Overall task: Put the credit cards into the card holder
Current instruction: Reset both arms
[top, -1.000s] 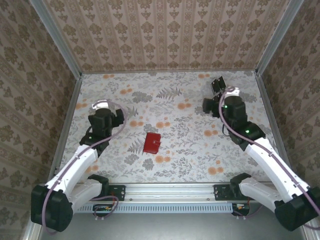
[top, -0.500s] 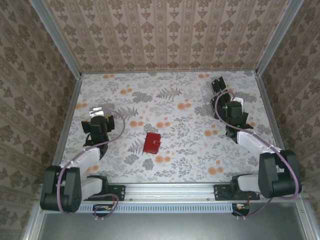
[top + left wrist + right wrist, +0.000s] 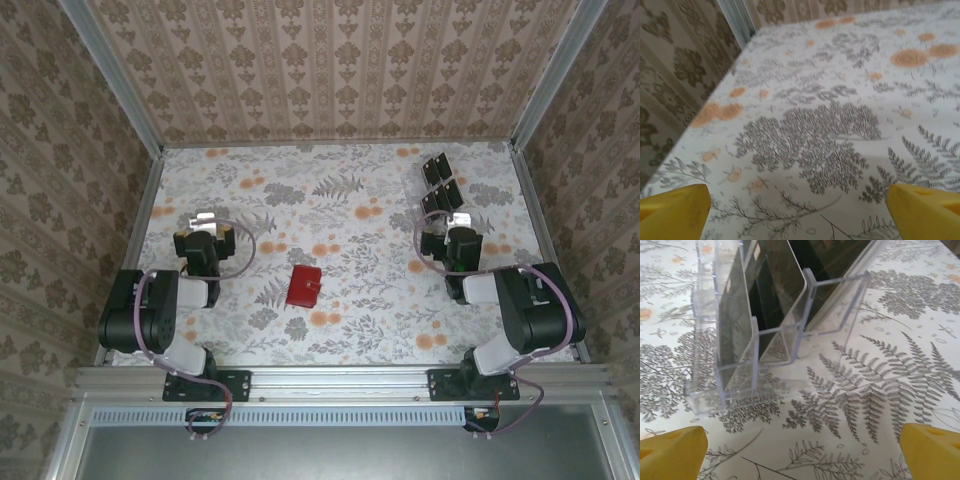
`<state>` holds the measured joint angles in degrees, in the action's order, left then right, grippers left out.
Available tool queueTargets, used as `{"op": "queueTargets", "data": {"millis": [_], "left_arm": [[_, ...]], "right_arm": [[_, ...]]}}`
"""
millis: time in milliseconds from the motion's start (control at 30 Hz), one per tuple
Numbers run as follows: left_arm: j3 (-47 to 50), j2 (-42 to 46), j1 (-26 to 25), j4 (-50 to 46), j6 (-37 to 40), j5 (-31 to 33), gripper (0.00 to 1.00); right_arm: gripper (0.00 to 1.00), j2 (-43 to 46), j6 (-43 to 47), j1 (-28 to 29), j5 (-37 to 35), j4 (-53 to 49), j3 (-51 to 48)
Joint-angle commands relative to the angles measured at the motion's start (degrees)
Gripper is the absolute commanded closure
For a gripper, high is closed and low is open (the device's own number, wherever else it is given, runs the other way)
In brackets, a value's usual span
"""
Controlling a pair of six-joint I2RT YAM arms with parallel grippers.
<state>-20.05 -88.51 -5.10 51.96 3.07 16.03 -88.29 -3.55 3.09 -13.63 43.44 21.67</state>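
The wallet (image 3: 303, 286) lies folded shut, a red rectangle flat on the floral table (image 3: 350, 330), and no gripper touches it. None of the cards (image 3: 776, 290) is in it. They stand upright in a clear stepped stand (image 3: 837, 305) well to the right of the wallet and farther back, near the back right corner. Through the plastic they show as dark sheets, one row behind another. There may be three rows, but glare on the plastic makes the count uncertain.

The left gripper (image 3: 799, 212) hovers low over bare tablecloth to the left of the wallet and a little farther back, well apart from it. Its yellow fingertips (image 3: 672, 210) sit at opposite lower corners of the left wrist view, spread wide with nothing between them.

The right gripper (image 3: 800, 452) is to the right of the wallet and a little farther back, pointing at the stand from just in front of it. Its jaws are likewise spread wide and empty, and a strip of fern-printed cloth separates the tips from the foot of the stand.

Both arms are folded back, the left one nearer the wallet than the right.
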Motion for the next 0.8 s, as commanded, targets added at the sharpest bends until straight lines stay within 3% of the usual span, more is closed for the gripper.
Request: {"op": "queueTargets", "data": {"millis": [0, 767], "left_arm": [[-2.1, -0.3, 2.7, 0.5, -1.0, -6.2, 0.00], [-2.4, -0.1, 3.0, -0.4, -1.3, -7.2, 0.00]], "right_arm": [[0.00, 0.1, 0.4, -1.5, 4.5, 6.5, 1.5], [0.00, 0.7, 1.0, -1.7, 6.6, 6.0, 1.4]]}}
